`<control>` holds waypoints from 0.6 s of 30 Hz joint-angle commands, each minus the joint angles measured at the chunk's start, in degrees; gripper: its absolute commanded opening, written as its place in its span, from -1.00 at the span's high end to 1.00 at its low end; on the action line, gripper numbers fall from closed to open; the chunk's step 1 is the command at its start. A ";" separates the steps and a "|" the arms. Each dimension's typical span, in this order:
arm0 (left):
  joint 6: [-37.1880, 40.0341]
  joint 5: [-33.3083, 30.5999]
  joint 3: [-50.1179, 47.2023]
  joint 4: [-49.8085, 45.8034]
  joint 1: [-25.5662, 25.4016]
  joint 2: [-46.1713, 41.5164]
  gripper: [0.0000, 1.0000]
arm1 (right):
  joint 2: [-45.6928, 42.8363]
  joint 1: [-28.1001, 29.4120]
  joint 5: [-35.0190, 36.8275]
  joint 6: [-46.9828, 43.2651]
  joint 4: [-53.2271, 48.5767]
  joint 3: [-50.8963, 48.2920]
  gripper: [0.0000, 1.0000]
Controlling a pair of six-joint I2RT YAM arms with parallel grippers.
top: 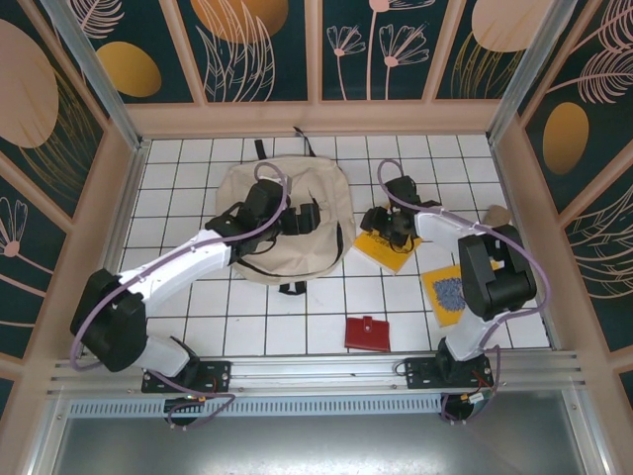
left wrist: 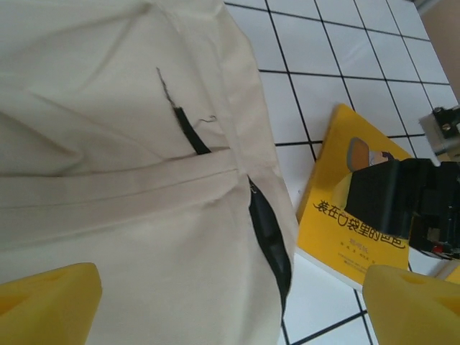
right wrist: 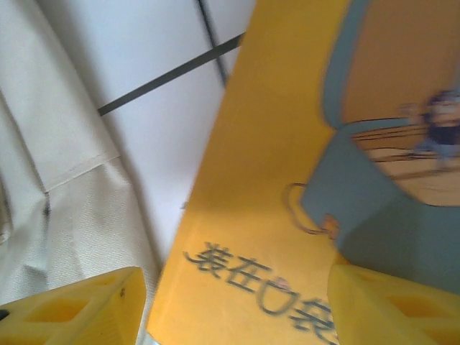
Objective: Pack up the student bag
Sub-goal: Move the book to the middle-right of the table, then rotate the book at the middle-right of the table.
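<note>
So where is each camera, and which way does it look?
Top external: above and behind the arms, looking down at the table, left arm, right arm, student bag and yellow book.
Left wrist: on the left arm, looking down at the bag's zipper; its yellow fingers show.
Right wrist: on the right arm, close over the yellow book; its yellow fingers show.
Shared: both wrist views see the bag beside that book.
</note>
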 commanded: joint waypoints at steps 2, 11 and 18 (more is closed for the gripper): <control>-0.74 4.82 4.13 2.84 -1.14 4.03 -0.83 | -5.98 -4.35 9.26 1.51 -6.48 1.05 -0.37; 0.09 6.05 10.43 2.16 -4.30 11.57 -0.75 | -9.79 -7.54 8.77 4.13 -4.02 -9.35 -0.31; -0.42 7.10 13.77 2.14 -5.56 16.43 -0.72 | -6.42 -7.01 6.18 2.78 -3.12 -10.03 0.05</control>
